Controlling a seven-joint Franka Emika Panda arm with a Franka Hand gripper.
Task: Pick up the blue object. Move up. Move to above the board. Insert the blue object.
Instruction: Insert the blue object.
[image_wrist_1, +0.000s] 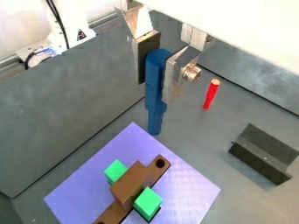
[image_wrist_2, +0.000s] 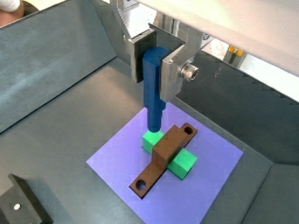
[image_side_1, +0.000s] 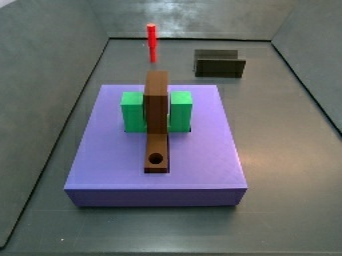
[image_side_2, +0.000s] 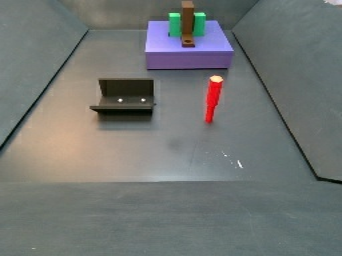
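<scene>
You've got the tool (image_wrist_1: 163, 70) up in the air, seen only in both wrist views; neither side view catches it. Its silver fingers (image_wrist_1: 181, 74) are pinching the peg (image_wrist_1: 156, 87), which hangs upright between them with its lower end free, well clear of the floor. In a wrist view the peg (image_wrist_2: 153, 87) has its tip over the slab edge near the green block (image_wrist_2: 167, 150), not touching anything.

Left to right in a side view: green block (image_side_1: 134, 112) on the purple slab (image_side_1: 160, 165), then the board (image_side_1: 158, 125) lying across the block along the slab, hole (image_side_1: 158, 160) at the near end, empty. Red stick (image_side_1: 152, 40) stands upright behind the slab, fixture (image_side_1: 219, 64) further right on the floor.

In a side view from the opposite end you see the fixture (image_side_2: 124, 97) left, red stick (image_side_2: 211, 99) right of it, both on the grey floor (image_side_2: 174, 150), well apart; slab (image_side_2: 187, 50) with board (image_side_2: 189, 25) far back.

In a wrist view the board (image_wrist_1: 135, 188) sits over the block (image_wrist_1: 131, 185) below the peg, red stick (image_wrist_1: 212, 94) and fixture (image_wrist_1: 263, 153) off to the side. Peg is not in the hole
</scene>
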